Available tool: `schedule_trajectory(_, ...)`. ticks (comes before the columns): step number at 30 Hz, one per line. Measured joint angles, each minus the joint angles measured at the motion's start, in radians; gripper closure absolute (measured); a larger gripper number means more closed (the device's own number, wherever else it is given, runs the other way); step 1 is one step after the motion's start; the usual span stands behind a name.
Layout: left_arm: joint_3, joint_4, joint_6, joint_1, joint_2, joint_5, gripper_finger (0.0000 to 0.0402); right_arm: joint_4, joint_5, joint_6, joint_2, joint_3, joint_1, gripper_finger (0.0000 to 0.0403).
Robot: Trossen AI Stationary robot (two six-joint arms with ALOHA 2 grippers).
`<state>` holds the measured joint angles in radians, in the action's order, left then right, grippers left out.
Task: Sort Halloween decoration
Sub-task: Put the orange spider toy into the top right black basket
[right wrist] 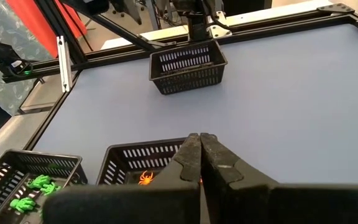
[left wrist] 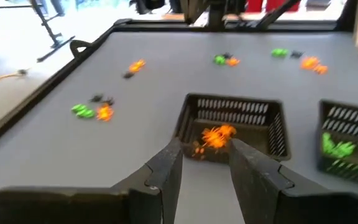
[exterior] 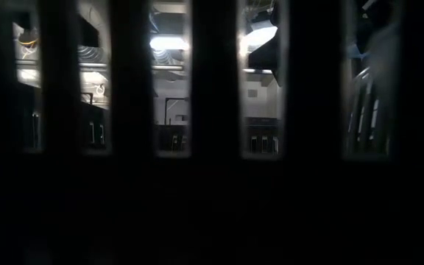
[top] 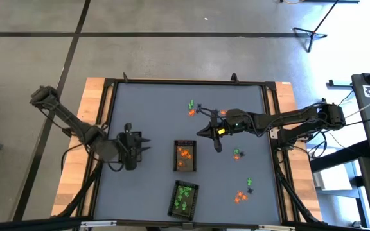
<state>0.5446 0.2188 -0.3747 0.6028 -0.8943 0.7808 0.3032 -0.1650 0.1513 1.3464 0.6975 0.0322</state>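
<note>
You see grey concrete floor (top: 172, 45) crossed by dark lines, a black tripod stand (top: 313, 32), and bright ceiling lights (exterior: 169, 44).

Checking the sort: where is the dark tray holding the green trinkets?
In the high view, the dark slatted tray of green trinkets sits at the table's bottom-centre edge, just below the tray of orange trinkets.

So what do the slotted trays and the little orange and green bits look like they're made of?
Trays: likely hard black plastic, matte, with thin moulded slats in the walls. Orange bits and green bits: probably glossy moulded plastic, judging by the vivid, even colour; too small to be sure.
</note>
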Motion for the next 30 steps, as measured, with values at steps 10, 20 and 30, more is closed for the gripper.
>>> schedule_trajectory(10,-0.189,-0.469,0.196,-0.154,0.044,-0.141,0.0278,-0.01,0.038,0.0,0.0,0.0,0.001,0.0403)
schedule_trajectory(20,-0.238,-0.602,0.202,-0.254,0.044,-0.23,0.0278,-0.085,0.069,0.003,0.0,0.0,0.078,0.0403)
schedule_trajectory(30,-0.238,-0.625,0.203,-0.269,0.044,-0.172,0.0278,-0.31,0.025,0.033,0.0,0.0,0.307,0.0403)
